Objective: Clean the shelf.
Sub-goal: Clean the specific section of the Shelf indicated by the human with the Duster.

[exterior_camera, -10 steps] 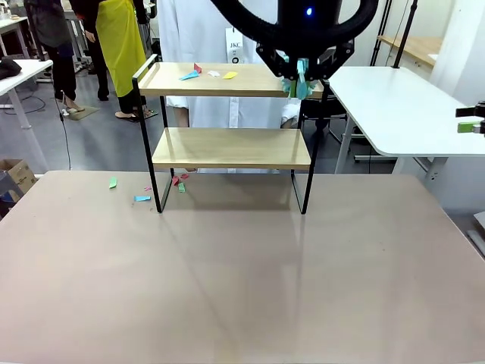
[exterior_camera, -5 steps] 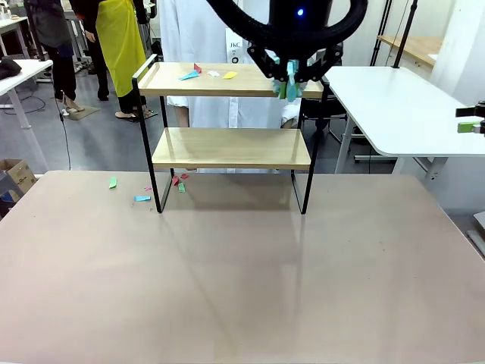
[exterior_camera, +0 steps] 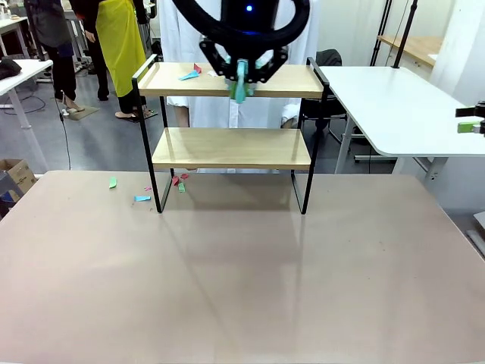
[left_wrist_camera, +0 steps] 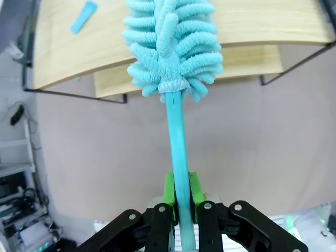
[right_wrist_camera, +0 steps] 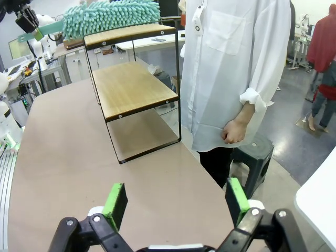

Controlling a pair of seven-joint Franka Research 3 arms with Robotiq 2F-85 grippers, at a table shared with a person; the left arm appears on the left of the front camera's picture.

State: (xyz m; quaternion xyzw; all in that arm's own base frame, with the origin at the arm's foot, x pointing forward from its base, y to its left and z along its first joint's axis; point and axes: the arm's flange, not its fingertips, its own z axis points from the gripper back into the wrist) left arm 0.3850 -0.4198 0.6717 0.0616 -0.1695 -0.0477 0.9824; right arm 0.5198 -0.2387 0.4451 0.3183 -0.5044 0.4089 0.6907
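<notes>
Two tools, one busy. My left tool is clenched on the thin handle of a teal duster, green pads pressed to either side of the stick. The fluffy head stands straight out beyond the fingertips. The shelf sits directly ahead of this tool, with the duster head over its top board. I cannot tell if the fibres actually touch the wood. One blue paper scrap lies on that top board, off to the left of the head in the wrist view.

From the front, the left tool hangs above the top board near its middle, and the duster droops at the front edge. Blue and red scraps lie on the top board to the tool's left. More scraps lie down on the bench, around the shelf's left legs. The lower board is below the tool, bare.

My right tool is released, jaws spread wide with nothing between the pads. It is well apart from the shelf, which stands farther ahead and to the left on the bench. The duster is held over the top board there. A person in a white shirt stands ahead-right of this tool, at the bench edge just beside the shelf, with one hand loosely curled.
</notes>
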